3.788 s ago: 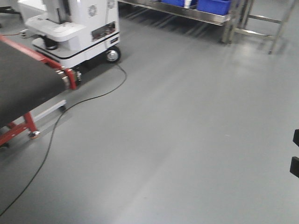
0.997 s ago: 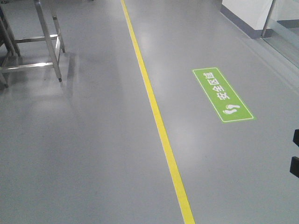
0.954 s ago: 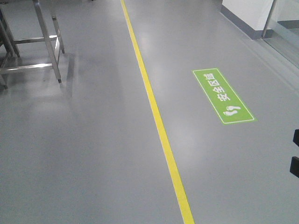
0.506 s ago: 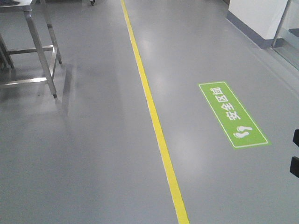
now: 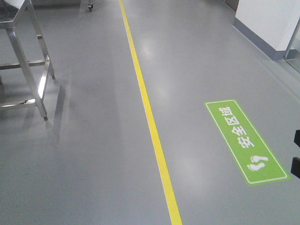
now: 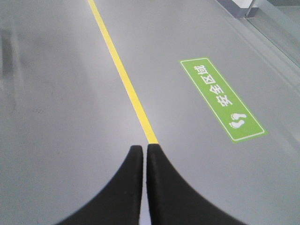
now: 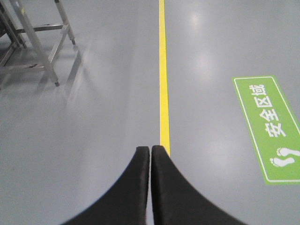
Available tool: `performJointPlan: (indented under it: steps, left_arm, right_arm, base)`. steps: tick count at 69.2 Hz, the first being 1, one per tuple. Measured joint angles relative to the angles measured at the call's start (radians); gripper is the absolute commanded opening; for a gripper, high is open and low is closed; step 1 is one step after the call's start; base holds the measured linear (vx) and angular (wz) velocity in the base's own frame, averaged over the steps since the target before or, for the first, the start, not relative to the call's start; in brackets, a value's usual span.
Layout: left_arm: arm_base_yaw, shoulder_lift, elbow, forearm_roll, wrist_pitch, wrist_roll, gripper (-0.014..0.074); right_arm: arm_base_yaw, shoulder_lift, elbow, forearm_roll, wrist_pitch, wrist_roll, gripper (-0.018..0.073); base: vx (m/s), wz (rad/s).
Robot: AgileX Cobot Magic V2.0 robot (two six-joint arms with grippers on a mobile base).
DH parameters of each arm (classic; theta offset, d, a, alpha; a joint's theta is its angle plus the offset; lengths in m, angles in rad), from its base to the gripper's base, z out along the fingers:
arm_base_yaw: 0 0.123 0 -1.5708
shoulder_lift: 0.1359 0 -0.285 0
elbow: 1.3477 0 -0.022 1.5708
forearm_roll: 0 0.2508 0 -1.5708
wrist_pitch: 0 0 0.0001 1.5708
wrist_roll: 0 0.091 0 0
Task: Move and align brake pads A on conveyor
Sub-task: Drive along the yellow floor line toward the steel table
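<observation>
Front-facing view, loads of open grey floor (image 5: 93, 159), yellow line (image 5: 149, 117) mid, steel table (image 5: 43, 86) at left edge, left end effector (image 6: 144, 149) and right end effector (image 7: 150, 150) clenched

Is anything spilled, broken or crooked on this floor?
Nothing stands out. The grey floor is clean, the yellow line runs straight and unbroken, the green floor sign is intact, and the steel table stands upright. The left tool and right tool are shut and empty.
</observation>
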State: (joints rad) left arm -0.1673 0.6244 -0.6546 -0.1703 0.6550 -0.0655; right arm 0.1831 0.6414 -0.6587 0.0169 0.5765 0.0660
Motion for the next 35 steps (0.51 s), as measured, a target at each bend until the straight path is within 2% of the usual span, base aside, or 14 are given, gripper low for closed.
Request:
performJointPlan:
  steps: [35]
  left_arm:
    - [0.0, 0.0, 0.0, 0.0, 0.001, 0.0, -0.0006]
  right_arm:
    - [0.0, 0.0, 0.0, 0.0, 0.0, 0.0, -0.001]
  base:
    - [0.56, -0.01]
